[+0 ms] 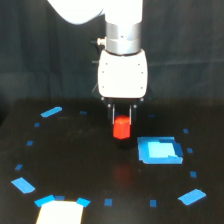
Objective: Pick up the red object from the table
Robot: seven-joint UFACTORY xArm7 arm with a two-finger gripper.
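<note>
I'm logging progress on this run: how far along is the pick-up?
Done: the gripper is closed around the small red-orange block. In hand: the block appears lifted, with a faint red reflection on the black matte table below. Left: raising it clear; the blue square patch lies untouched.

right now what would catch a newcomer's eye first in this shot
The red object stands out first, bright against the black table near the middle, sitting between the fingers of the end effector; whether it is lifted or resting is hard to tell. Next come the white arm housing above it and the large blue square just to the exterior view's right.
</note>
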